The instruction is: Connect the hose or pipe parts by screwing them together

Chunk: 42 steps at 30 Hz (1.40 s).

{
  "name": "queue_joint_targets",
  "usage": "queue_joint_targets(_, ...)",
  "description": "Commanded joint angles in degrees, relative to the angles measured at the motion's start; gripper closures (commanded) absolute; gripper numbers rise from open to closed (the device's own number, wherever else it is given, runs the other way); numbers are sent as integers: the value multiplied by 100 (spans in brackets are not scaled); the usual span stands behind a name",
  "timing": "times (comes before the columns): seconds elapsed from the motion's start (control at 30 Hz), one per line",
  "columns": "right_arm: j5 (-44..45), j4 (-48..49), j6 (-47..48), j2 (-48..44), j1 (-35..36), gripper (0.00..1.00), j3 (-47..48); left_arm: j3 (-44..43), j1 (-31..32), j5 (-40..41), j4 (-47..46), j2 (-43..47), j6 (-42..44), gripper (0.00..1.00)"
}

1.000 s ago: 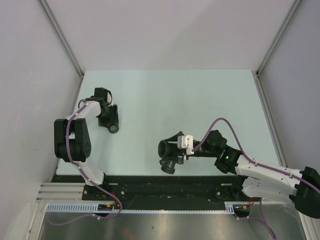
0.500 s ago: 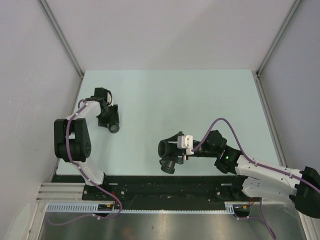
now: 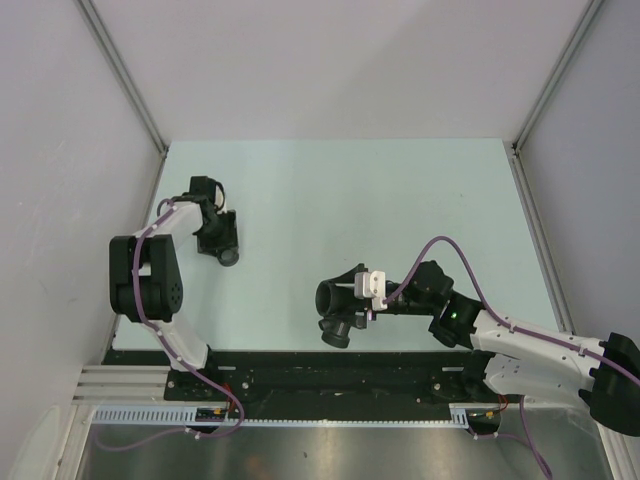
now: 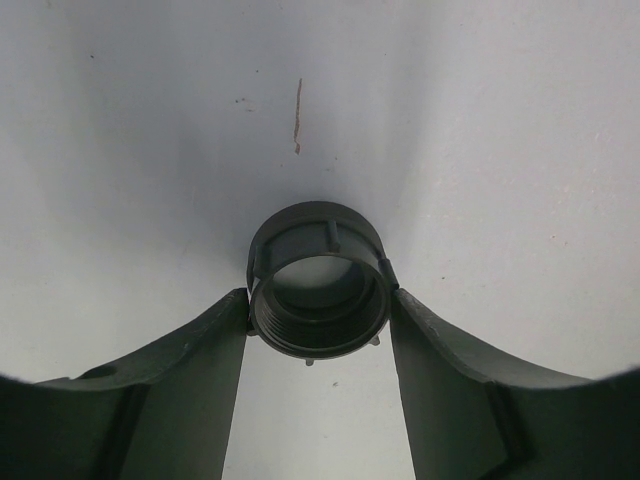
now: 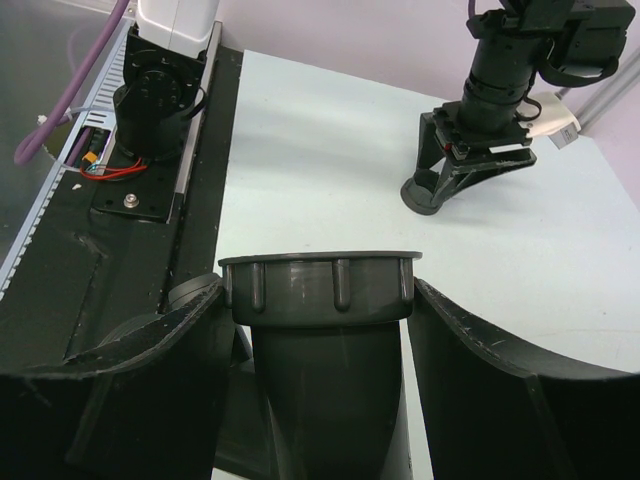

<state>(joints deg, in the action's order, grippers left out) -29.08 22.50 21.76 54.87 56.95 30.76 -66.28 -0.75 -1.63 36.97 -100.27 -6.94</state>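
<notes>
A small dark grey threaded ring fitting (image 4: 318, 235) lies on the pale table at the far left, its round mouth facing the left wrist camera. My left gripper (image 4: 318, 300) is shut on it, a fingertip touching each side; from above both show at the left (image 3: 222, 245). Near the table's front middle, my right gripper (image 5: 318, 295) is shut on the Y-branched pipe part (image 5: 320, 380), gripping it by its ribbed collar. In the top view that part (image 3: 330, 296) hangs above the table, with a second mouth (image 3: 337, 335) pointing toward the arm bases.
The black base rail (image 3: 330, 365) runs along the near edge below the Y part. A purple cable (image 3: 440, 245) loops over the right arm. White walls enclose the pale table (image 3: 400, 200) on three sides. The left arm's base (image 5: 155, 95) stands on the rail.
</notes>
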Motion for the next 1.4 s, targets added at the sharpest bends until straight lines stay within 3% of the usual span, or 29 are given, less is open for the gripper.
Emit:
queue_joint_targets(0.0, 60, 219, 92, -3, 53, 69, 0, -60, 14, -57, -85, -37, 210, 41)
queue_joint_targets(0.07, 60, 220, 92, -3, 62, 69, 0, -60, 23, -66, -85, -19, 211, 45)
queue_joint_targets(0.17, 69, 228, 109, 23, 71, 69, 0, -69, 23, -48, -85, -2, 193, 60)
queue_joint_targets(0.2, 69, 228, 101, 24, 71, 69, 0, -69, 23, -39, -93, 16, 184, 74)
queue_joint_targets(0.33, 113, 185, 153, 50, 71, 69, 0, -78, 23, -188, -85, 130, 123, 99)
queue_joint_targets(0.47, 472, -8, 197, -11, 71, 70, 9, -69, 23, -662, -85, 524, -26, 100)
queue_joint_targets(0.63, 878, -1, 153, -109, -61, 73, 9, 10, 23, -2260, -172, 1165, -360, 100)
queue_joint_targets(0.87, 1053, 168, 424, 506, -281, 73, 316, 1045, 181, -4634, -1681, 2397, -1500, 100)
queue_joint_targets(1.1, 1905, 746, 1100, 1438, -80, 73, 694, 1977, 646, -5312, -3062, 3460, -2916, 100)
queue_joint_targets(1.23, 2450, 1212, 1585, 1719, 236, 73, 808, 2627, 735, -5602, -4456, 4075, -4197, 99)
queue_joint_targets(1.37, 2583, 1423, 1762, 1764, 378, 72, 940, 2893, 770, -5831, -4725, 4252, -4632, 100)
